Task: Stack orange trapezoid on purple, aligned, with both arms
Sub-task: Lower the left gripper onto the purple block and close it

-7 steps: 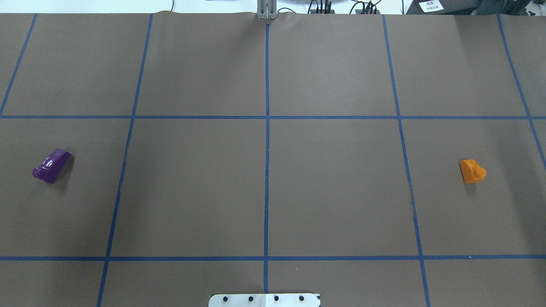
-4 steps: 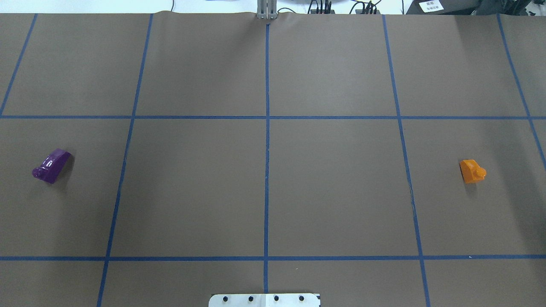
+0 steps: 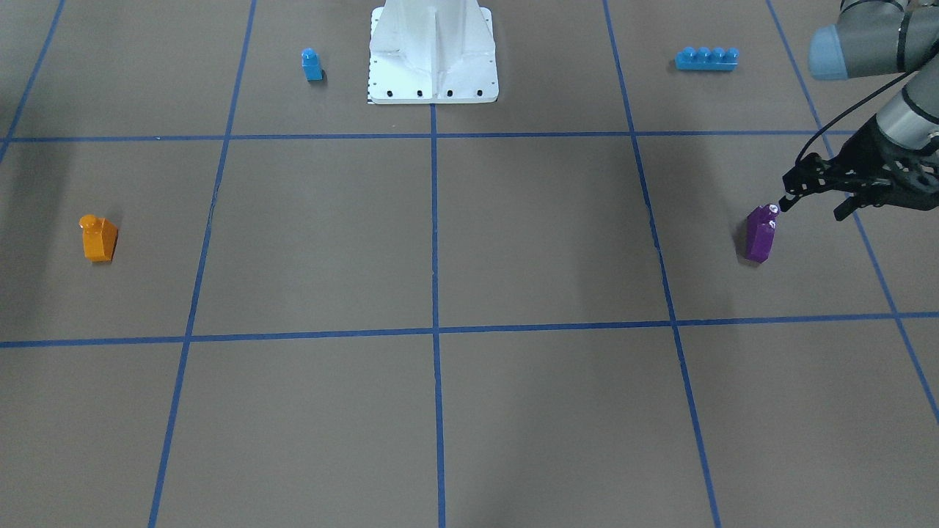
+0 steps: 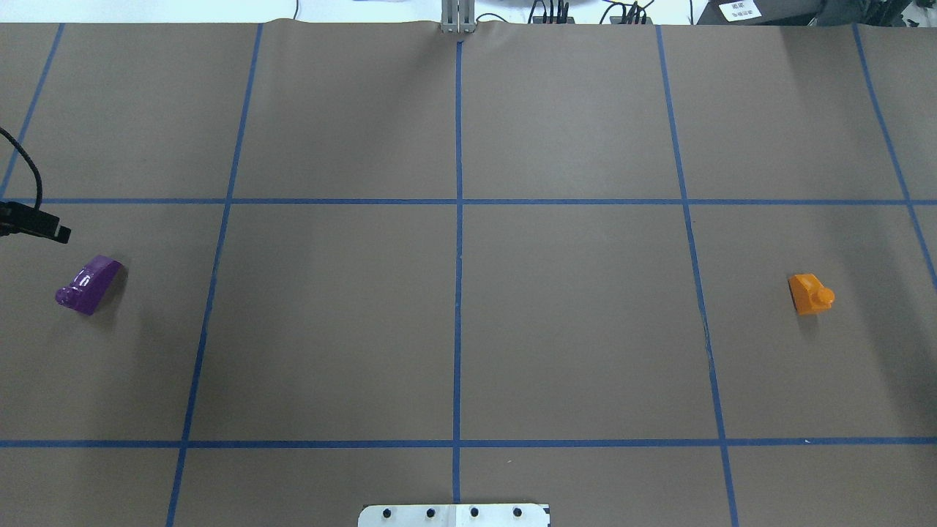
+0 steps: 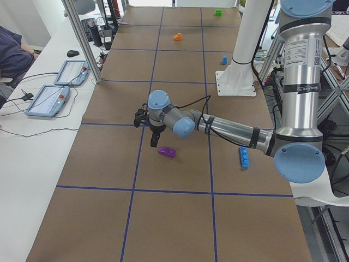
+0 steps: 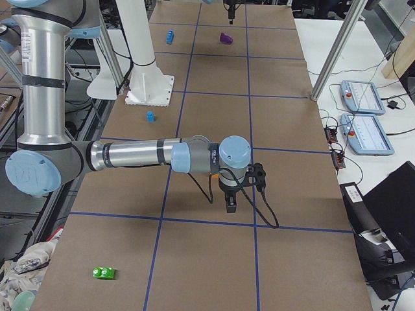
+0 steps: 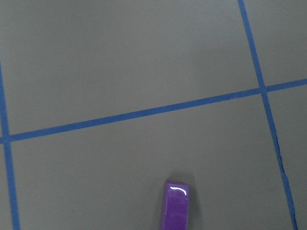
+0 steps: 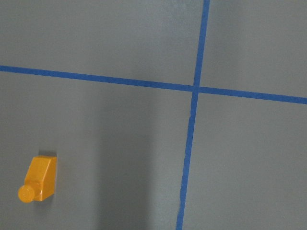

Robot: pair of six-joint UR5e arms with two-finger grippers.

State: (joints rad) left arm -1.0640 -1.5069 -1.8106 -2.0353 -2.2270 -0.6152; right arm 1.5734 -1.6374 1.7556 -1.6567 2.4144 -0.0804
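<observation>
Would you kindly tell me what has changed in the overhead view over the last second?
The left gripper has come into the overhead view at its left edge and now hangs close by the purple brick, holding nothing. Nothing was taken hold of or let go. The purple brick and the orange trapezoid lie just where they were, far apart.

The left arm [image 5: 229, 128] reaches out low and nearly level from its upright shoulder segment. Its wrist is bent so that the left pincer [image 3: 812, 209] points downward, jaws standing apart. The right arm [image 6: 130, 155] stretches out in the same way, forearm level, and the right pincer [image 6: 230, 202] is aimed straight down. Whether its jaws are spread or closed cannot be told.
</observation>
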